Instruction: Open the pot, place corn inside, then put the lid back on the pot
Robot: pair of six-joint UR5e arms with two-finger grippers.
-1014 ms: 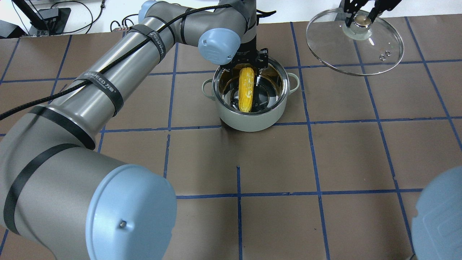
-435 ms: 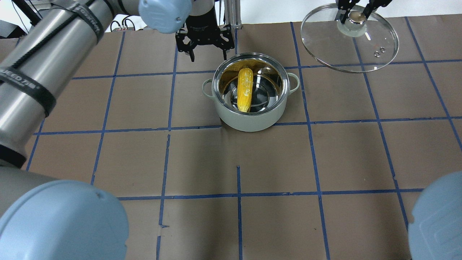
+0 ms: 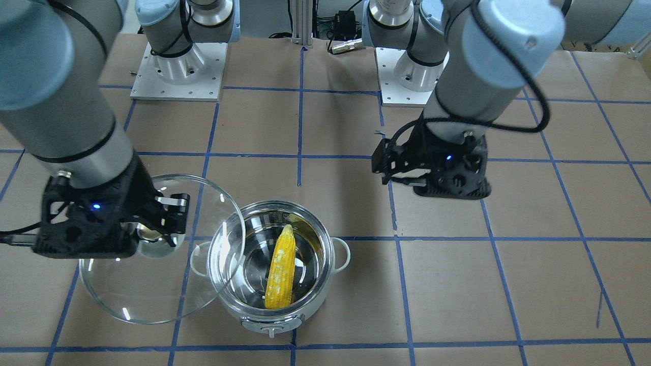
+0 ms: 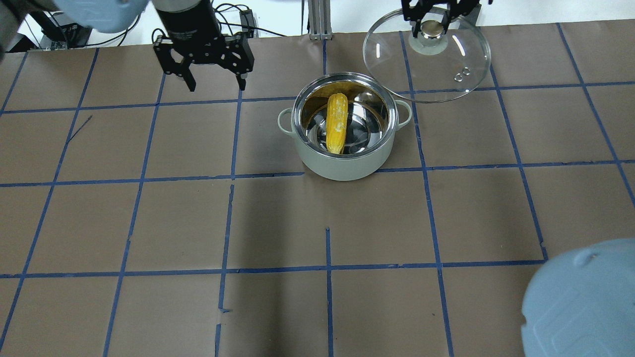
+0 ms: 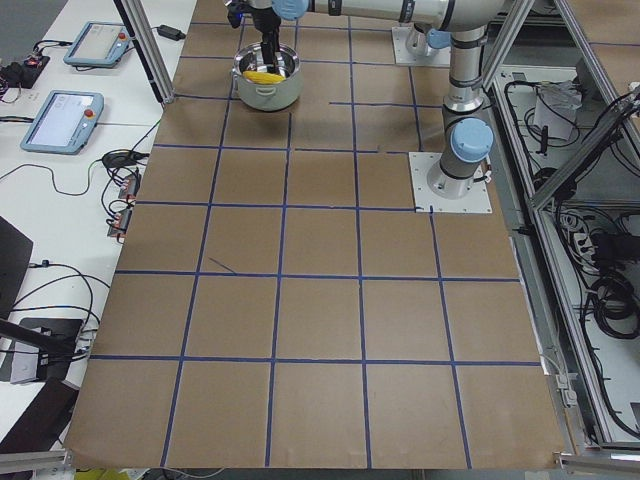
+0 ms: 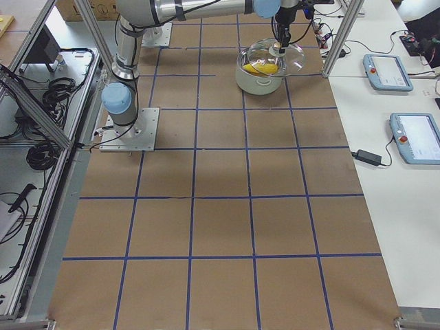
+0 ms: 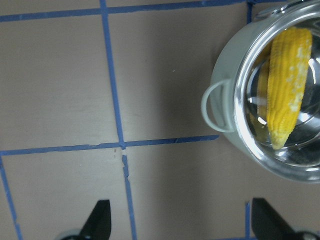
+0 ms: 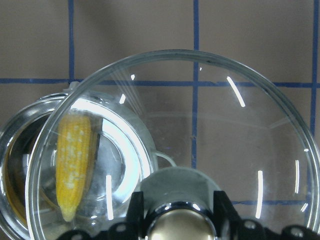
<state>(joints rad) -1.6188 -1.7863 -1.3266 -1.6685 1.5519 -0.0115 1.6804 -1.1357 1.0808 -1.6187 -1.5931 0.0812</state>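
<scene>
Now lid (image 4: 427, 57), pinched by right gripper (image 4: 430, 22), moved closer, edge over pot (image 4: 344, 130) rim. Left gripper (image 4: 216, 82), fingers apart, empty, slid farther from pot. Corn (image 4: 337, 122) stays inside.

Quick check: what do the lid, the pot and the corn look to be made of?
Lid: clear glass by the look, since the grid lines show through it, with a metal-looking knob.
Pot: mirror-shiny steel inside that reflects the corn, with a matte pale green coat outside.
Corn: probably moulded plastic, uniform yellow with whitish patches.
</scene>
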